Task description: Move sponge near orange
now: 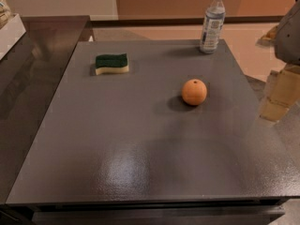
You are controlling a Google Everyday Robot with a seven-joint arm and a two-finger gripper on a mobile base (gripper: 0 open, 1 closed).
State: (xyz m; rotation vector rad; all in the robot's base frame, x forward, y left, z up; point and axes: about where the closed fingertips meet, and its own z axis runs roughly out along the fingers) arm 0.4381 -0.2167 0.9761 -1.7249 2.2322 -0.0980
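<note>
The sponge (111,63) has a dark green top over pale yellow foam and lies flat on the grey table (140,144) at the back left. The orange (194,92) sits right of the table's middle, well apart from the sponge. My gripper (279,96) hangs at the right edge of the view, beyond the table's right side and to the right of the orange, under the grey arm (288,34). It holds nothing that I can see.
A clear water bottle (212,22) with a white cap stands upright at the table's back right corner. A dark counter (33,64) adjoins the table on the left, with a white object (8,32) on its far end.
</note>
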